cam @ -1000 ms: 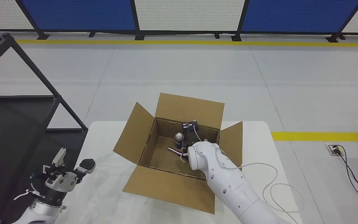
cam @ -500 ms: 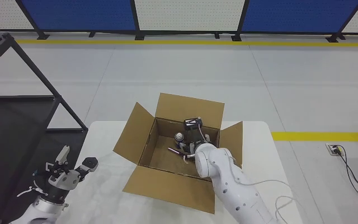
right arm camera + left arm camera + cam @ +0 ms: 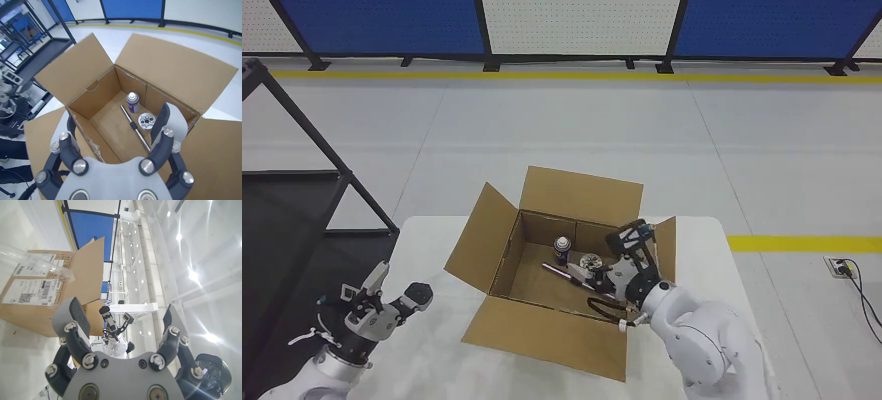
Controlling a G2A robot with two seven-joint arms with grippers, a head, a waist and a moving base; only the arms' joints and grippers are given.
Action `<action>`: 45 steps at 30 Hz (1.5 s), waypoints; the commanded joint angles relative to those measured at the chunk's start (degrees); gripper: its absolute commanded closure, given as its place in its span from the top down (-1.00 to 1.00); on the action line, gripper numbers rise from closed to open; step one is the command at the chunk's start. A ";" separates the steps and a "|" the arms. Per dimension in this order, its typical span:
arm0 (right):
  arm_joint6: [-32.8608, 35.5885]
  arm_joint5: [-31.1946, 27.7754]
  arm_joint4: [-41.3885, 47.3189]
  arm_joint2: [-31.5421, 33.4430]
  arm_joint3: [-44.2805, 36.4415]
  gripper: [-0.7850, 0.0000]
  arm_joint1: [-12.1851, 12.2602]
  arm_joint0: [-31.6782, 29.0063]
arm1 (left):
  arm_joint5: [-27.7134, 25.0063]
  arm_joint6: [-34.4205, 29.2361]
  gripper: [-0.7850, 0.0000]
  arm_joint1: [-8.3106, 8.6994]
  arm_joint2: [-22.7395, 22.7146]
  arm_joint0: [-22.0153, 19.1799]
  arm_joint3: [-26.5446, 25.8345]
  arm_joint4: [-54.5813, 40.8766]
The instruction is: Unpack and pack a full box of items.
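Top view gives me the cardboard box [image 3: 542, 338] standing on the white table [image 3: 432, 350], with all four flaps folded out. On its floor I see a spray can [image 3: 133, 102] upright by the far wall, a metal rod [image 3: 134, 127] lying beside it, and a round holed disc [image 3: 146, 121] just next to the rod. My right gripper [image 3: 117, 115] hangs over the box's right side, fingers spread, holding nothing. The left gripper [image 3: 122, 306] sits at the table's left edge, well apart from the box, likewise spread and empty.

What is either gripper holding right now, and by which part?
Nothing. Left gripper and right gripper are both open and empty; can, rod and disc sit in the box.
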 commanded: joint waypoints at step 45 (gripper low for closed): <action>2.04 14.12 13.55 17.08 -5.99 1.00 2.64 -14.25 | -27.39 11.11 1.00 0.19 10.59 -8.50 7.25 38.53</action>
